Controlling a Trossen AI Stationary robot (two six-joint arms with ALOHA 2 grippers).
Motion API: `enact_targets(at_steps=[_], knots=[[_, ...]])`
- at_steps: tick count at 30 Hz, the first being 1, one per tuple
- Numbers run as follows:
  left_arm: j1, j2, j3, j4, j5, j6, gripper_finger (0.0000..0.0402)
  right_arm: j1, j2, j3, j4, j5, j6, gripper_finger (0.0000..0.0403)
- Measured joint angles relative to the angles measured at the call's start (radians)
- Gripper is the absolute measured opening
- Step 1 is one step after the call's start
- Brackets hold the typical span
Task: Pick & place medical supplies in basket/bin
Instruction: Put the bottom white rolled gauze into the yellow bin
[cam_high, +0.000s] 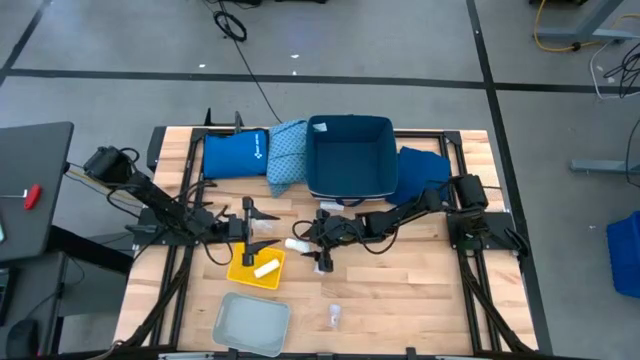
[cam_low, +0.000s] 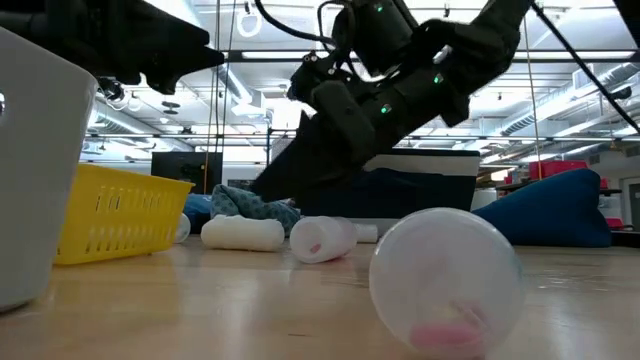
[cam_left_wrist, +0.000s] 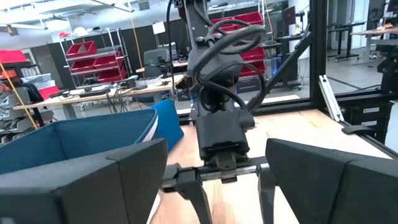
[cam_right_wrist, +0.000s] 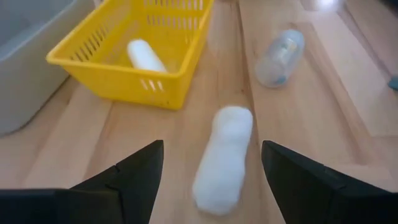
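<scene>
A white roll (cam_right_wrist: 224, 158) lies on the wooden table beside the yellow basket (cam_right_wrist: 134, 56); it also shows in the high view (cam_high: 297, 244). My right gripper (cam_right_wrist: 211, 180) is open just above the table. Its fingers stand on either side of the roll's near end without touching it. A second white roll (cam_right_wrist: 146, 56) lies in the basket. A clear vial (cam_right_wrist: 280, 56) lies on its side beyond the first roll. Another clear vial (cam_high: 335, 318) lies near the table's front edge. My left gripper (cam_high: 260, 222) is open and empty above the basket's far side, facing the right arm.
A grey bin (cam_high: 252, 322) stands at the front left. A dark blue bin (cam_high: 350, 157) stands at the back. A teal patterned cloth (cam_high: 287, 155) and a blue bag (cam_high: 235, 155) lie to its left, and a dark blue cloth (cam_high: 425, 165) to its right.
</scene>
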Motion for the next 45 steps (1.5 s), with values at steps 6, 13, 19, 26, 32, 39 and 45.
enact_targets(at_steps=[6,13,19,26,32,39,45], knots=[[0.000,0.000,0.000,-0.011,-0.002,-0.003,0.0280,0.000,0.048,0.016,-0.005,0.000,0.011,0.0277],[0.000,0.000,0.000,-0.022,-0.006,-0.012,0.0280,0.009,0.087,0.072,-0.037,0.001,-0.005,0.0276],[0.000,0.001,0.000,-0.029,-0.007,-0.013,0.0280,0.009,0.087,0.089,-0.086,0.017,-0.031,0.0256],[0.000,0.001,0.000,-0.031,-0.007,-0.016,0.0280,0.009,0.088,0.088,-0.116,0.036,-0.055,0.0204],[0.000,0.001,0.000,-0.037,-0.008,-0.016,0.0280,0.014,0.087,0.088,-0.128,0.069,-0.069,0.0129],[0.000,0.001,0.000,-0.037,-0.007,-0.016,0.0280,0.014,0.085,0.088,-0.131,0.072,-0.094,0.0016],[0.000,0.001,0.000,-0.037,-0.007,-0.016,0.0279,0.018,0.077,0.088,-0.153,0.064,-0.096,0.0016]])
